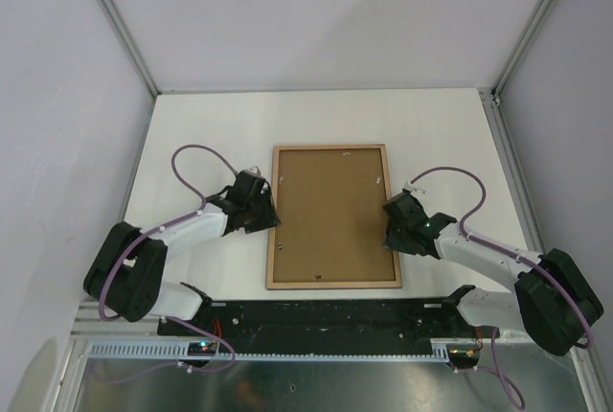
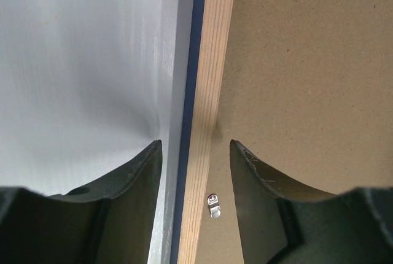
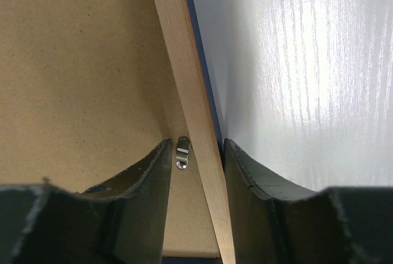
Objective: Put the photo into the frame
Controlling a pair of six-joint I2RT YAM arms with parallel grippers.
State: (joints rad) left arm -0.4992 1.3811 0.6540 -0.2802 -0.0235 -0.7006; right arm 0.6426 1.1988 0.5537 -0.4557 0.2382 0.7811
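Note:
The frame (image 1: 330, 148) lies face down on the white table, its light wood back up. A brown cardboard backing board (image 1: 330, 216) fills its opening. The photo is hidden. My left gripper (image 1: 271, 213) is open and straddles the frame's left rail (image 2: 212, 61), one finger over the table and the other over the board, both clear of the wood (image 2: 195, 143). My right gripper (image 1: 391, 230) straddles the right rail (image 3: 184, 61). Its outer finger (image 3: 245, 178) sits close against the navy edge. The inner finger stands off over the board, so the gripper (image 3: 196, 141) is open.
Small metal turn clips sit on the board beside each rail: one between the left fingers (image 2: 214, 205), one between the right fingers (image 3: 182, 151). White table (image 1: 211, 125) surrounds the frame, with grey walls behind and at the sides. The arm bases and a black rail (image 1: 326, 316) line the near edge.

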